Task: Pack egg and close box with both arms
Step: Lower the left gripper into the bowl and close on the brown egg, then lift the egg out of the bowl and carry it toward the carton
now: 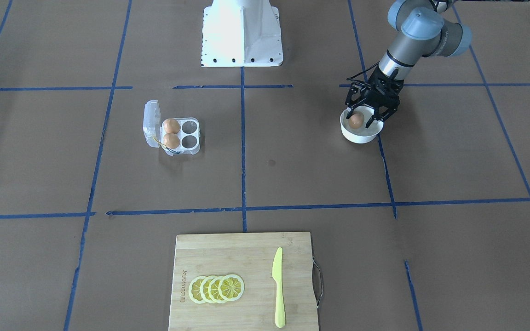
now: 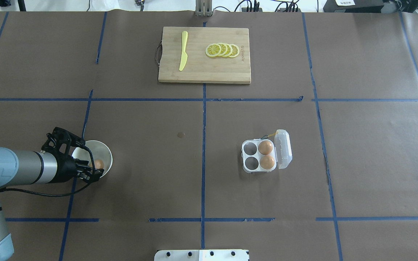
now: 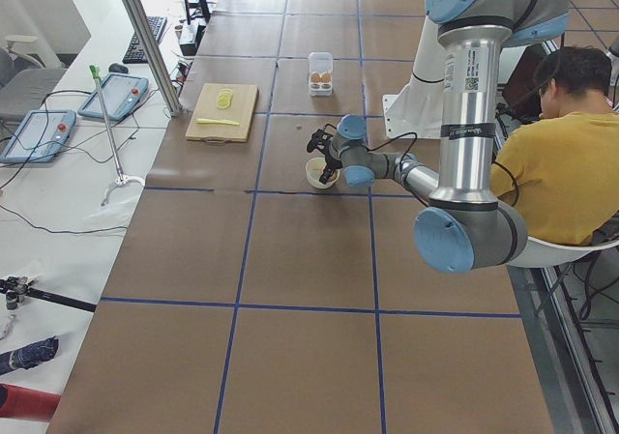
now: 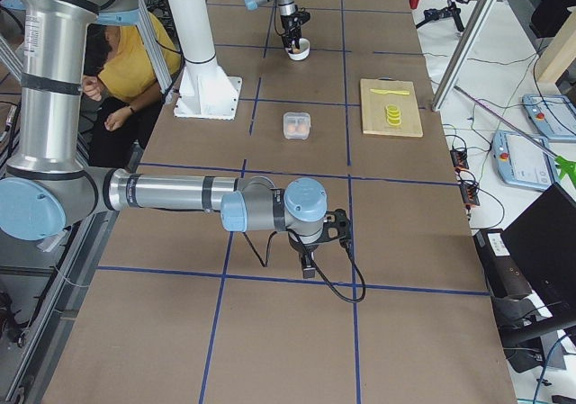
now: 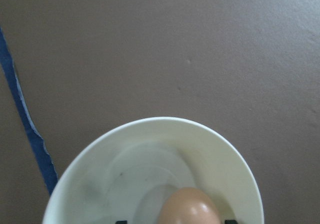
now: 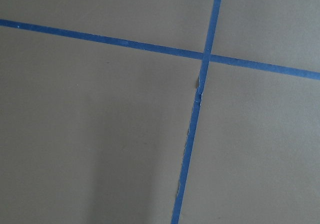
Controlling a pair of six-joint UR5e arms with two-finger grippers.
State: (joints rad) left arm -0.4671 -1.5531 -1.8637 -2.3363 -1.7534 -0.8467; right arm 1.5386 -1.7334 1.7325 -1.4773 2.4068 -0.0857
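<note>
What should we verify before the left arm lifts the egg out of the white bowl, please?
1. Fingers of the left gripper straddle the egg in the white bowl: ok.
2. Fingers shut on the egg: not ok, a gap shows in the wrist view.
3. The lid of the box is open: ok.
4. Free cup in the box: ok, two empty cups.
5. The right gripper is clear of the box: ok; open or shut: open.

Front and overhead views opposed, both sharing the box (image 1: 187,133)
</note>
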